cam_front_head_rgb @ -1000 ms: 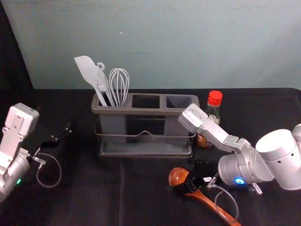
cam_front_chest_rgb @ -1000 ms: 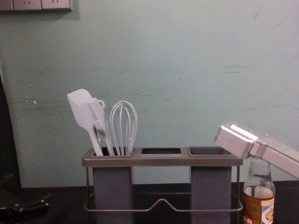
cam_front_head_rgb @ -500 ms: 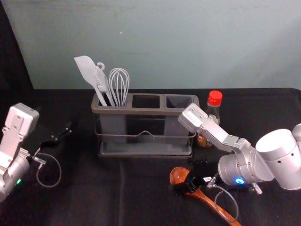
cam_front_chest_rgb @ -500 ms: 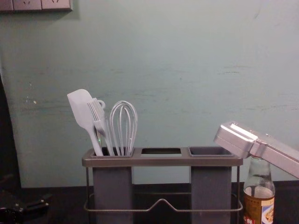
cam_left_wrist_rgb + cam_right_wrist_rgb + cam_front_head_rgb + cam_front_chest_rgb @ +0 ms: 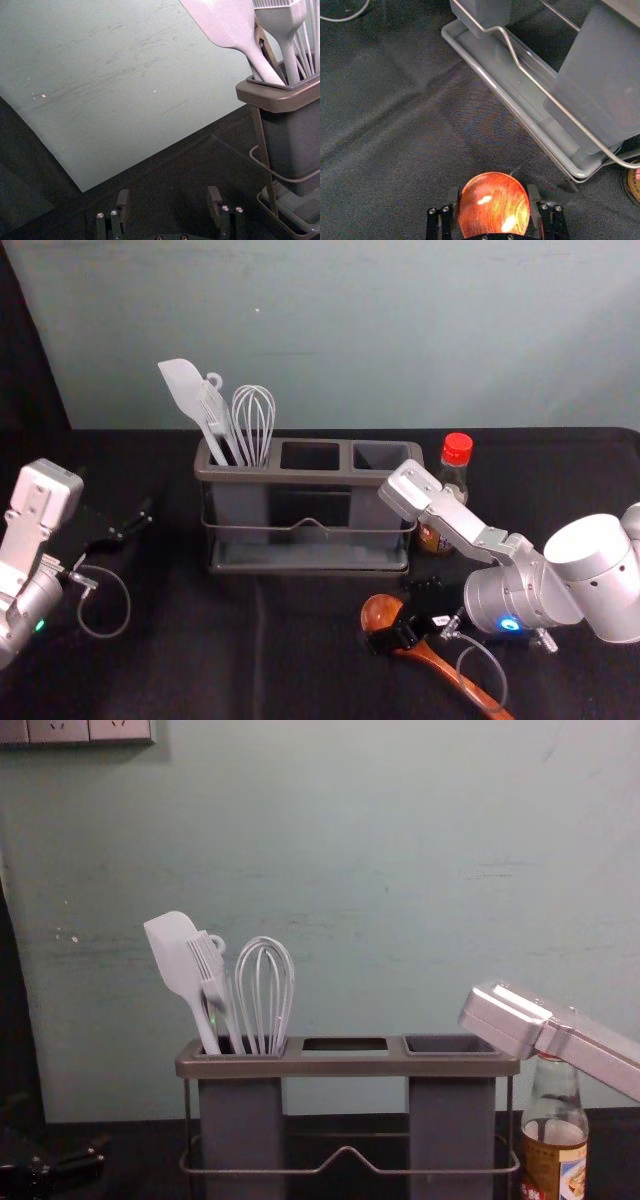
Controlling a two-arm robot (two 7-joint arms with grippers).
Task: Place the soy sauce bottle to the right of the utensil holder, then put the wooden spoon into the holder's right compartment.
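Spoon step: right gripper [image 5: 494, 189] grips wooden spoon [image 5: 447, 670], fingers bowl-width apart. Next: lift toward right compartment [image 5: 381, 456]. Left gripper [image 5: 169, 190] idle left of holder [image 5: 300, 477], fingers wide, empty.

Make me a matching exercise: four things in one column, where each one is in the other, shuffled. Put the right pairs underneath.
Things
1. Soy sauce bottle
2. Whisk
3. Wooden spoon
4. Left tool

Places
A. In the left compartment of the utensil holder
B. Out to the left of the utensil holder
C. In front of the utensil holder, its bowl at the right tool
D. Upright, just right of the utensil holder

Right pairs
1-D, 2-A, 3-C, 4-B
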